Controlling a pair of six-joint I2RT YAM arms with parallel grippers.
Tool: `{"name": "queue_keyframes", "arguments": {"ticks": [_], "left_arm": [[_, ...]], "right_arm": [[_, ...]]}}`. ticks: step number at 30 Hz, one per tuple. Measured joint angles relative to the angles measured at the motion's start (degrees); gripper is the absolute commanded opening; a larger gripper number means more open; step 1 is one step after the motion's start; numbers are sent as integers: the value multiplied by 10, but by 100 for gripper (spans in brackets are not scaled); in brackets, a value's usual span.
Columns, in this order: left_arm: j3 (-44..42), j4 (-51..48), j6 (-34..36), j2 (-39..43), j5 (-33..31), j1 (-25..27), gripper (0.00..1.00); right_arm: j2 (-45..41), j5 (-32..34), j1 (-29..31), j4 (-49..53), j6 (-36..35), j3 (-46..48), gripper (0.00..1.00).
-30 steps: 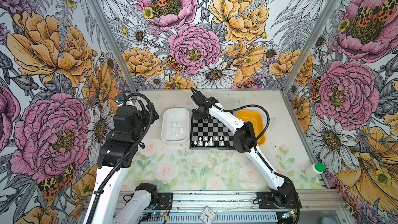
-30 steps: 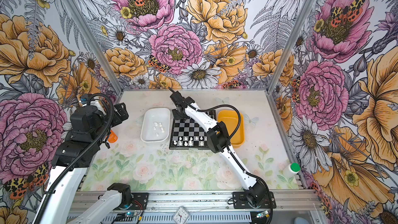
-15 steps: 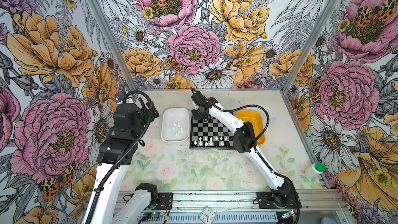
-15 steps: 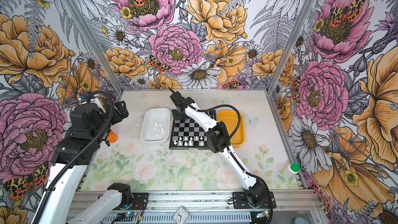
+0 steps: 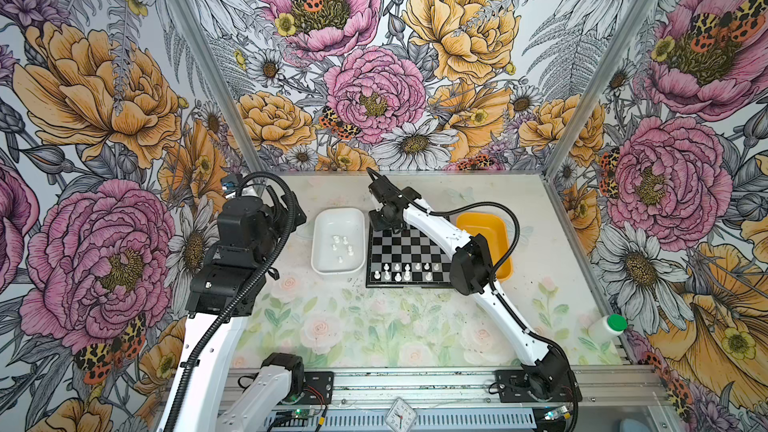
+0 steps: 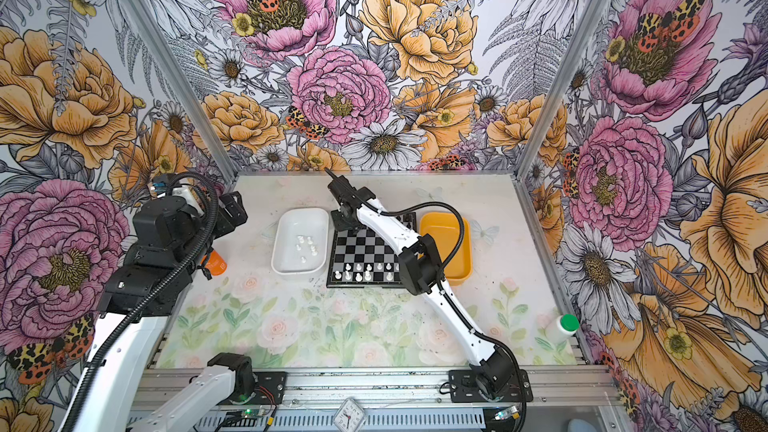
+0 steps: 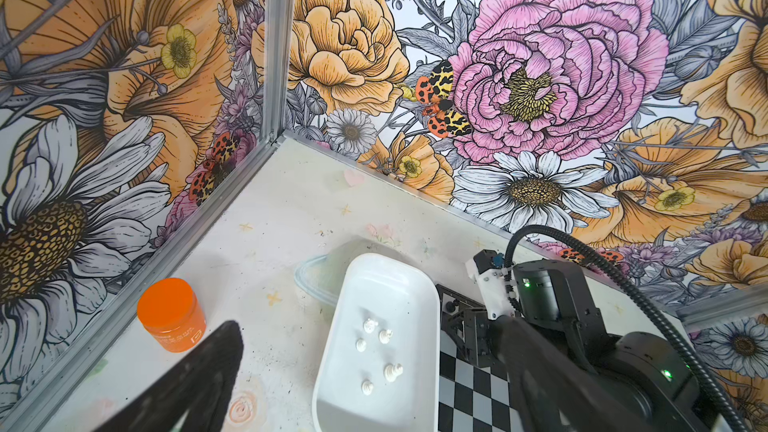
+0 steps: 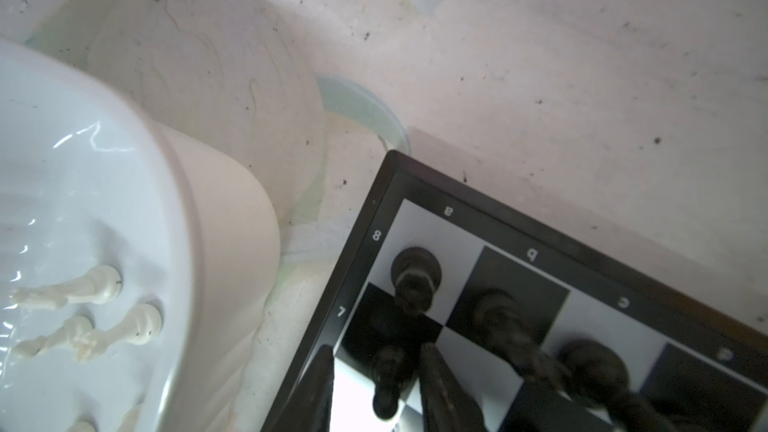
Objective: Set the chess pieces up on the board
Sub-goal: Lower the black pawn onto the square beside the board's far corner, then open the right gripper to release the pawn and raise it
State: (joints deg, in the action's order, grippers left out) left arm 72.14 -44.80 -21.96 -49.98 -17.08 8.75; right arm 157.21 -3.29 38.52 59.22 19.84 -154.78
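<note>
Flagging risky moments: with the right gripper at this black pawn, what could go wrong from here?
The right gripper closely flanks the black pawn; withdrawing crookedly could topple it or the neighbouring black pieces. Some white pieces lie on their sides in the white tray, so grasps may slip.

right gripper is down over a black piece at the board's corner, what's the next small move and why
Probably lift the right gripper straight up. The black piece stands on the board with a gap beside one finger, so it looks released; other black pieces stand close, and a sideways pull could knock them.
</note>
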Motion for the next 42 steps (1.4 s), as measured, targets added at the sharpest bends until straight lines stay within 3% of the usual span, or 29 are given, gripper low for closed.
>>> {"name": "queue_keyframes", "arguments": {"ticks": [22, 28, 29, 33, 34, 38, 42], "left_arm": [[3, 13, 5, 18, 1, 6, 99], [3, 17, 11, 26, 1, 9, 99], [3, 19, 11, 26, 1, 9, 99], [3, 44, 13, 17, 2, 10, 99], [3, 53, 13, 11, 4, 13, 99], [3, 82, 16, -21, 9, 39, 99], [2, 104, 20, -67, 1, 110, 99]], "right_arm": [[-30, -16, -2, -17, -4, 0, 50], [-62, -15, 2, -16, -14, -1, 68], [-72, -13, 2, -14, -18, -1, 76], [-158, 15, 1, -9, -40, 21, 84], [-194, 27, 1, -10, -45, 40, 99], [-338, 75, 0, -16, -61, 126, 100], [-492, 135, -6, -28, -62, 272, 100]]}}
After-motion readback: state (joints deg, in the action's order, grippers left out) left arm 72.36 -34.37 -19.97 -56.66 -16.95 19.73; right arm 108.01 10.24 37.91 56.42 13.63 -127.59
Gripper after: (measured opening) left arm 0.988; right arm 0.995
